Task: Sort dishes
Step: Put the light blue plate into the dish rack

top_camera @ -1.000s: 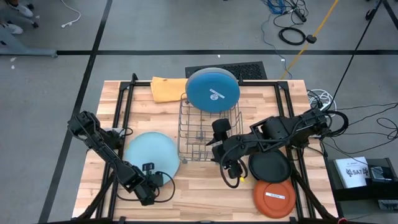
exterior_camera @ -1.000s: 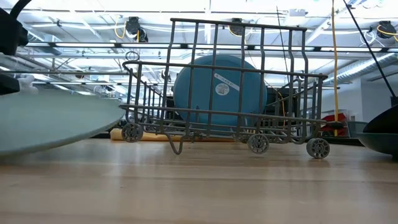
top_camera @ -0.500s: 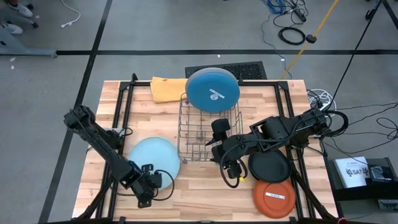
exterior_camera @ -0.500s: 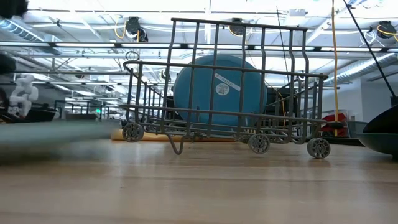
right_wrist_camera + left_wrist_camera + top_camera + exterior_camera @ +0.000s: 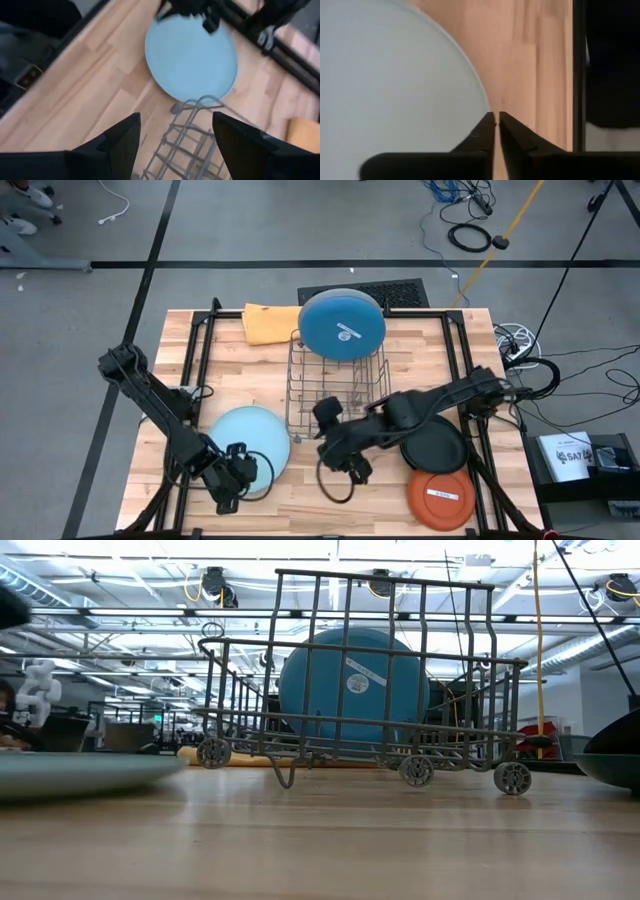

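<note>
A large pale blue plate (image 5: 250, 440) lies flat on the table's near left, also seen in the low view (image 5: 80, 775). My left gripper (image 5: 232, 492) hovers at its near rim (image 5: 470, 85), fingers shut (image 5: 495, 119), nothing between them. My right gripper (image 5: 335, 458) hangs open (image 5: 175, 135) above the table near the wire rack's (image 5: 335, 385) near end. A large blue plate (image 5: 342, 323) stands tilted at the rack's far end. The black plate (image 5: 435, 445) and the orange plate (image 5: 440, 498) lie flat at the near right.
An orange cloth (image 5: 270, 322) lies at the far edge, left of the blue plate. The right arm (image 5: 440, 405) reaches across above the black plate. Bare wood shows between the pale blue plate and the orange plate along the near edge. Black frame rails (image 5: 195, 360) border the tabletop.
The pale blue plate, a second ago tilted with one side raised, has dropped and now lies flat on the table. My left gripper has risen a little above its near rim. My right gripper, staying open, has swung down and toward the table's left, past the rack's near end.
</note>
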